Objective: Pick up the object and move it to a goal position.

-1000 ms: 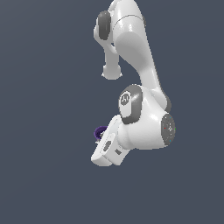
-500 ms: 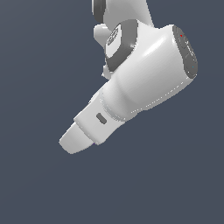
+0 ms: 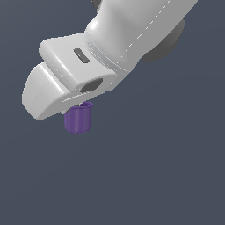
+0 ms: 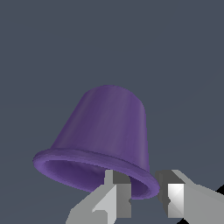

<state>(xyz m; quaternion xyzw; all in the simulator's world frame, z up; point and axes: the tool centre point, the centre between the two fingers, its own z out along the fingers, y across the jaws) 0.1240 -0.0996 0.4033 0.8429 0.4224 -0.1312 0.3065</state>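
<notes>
**Purple cup pinched by its rim beneath the white hand**

The arm (image 3: 132, 35) fills the upper part of the exterior view, its white shell running from the top edge down toward the exterior view's left, with a dark joint cap showing on its far side. At its low end sits the broad white hand, and the gripper (image 4: 142, 197) itself is hidden under that housing in the exterior view (only the wrist view shows the fingers).

Just under the hand hangs the purple cup (image 3: 78, 117), upright, its open mouth and flared rim tucked against the underside of the housing. It is far smaller than the hand above it.

In the wrist view the cup (image 4: 107, 131) looms large, its flared rim nearest the camera and its closed base farther off. The two grey fingers (image 4: 116, 199) stand close together with one part of the rim wall between them: one finger sits inside the mouth, the other outside. The jaws are narrowed to a slim gap and pinch the cup by that rim.

Around the cup on every side lies plain dark grey ground, with wide open room below it and toward the exterior view's right.
</notes>
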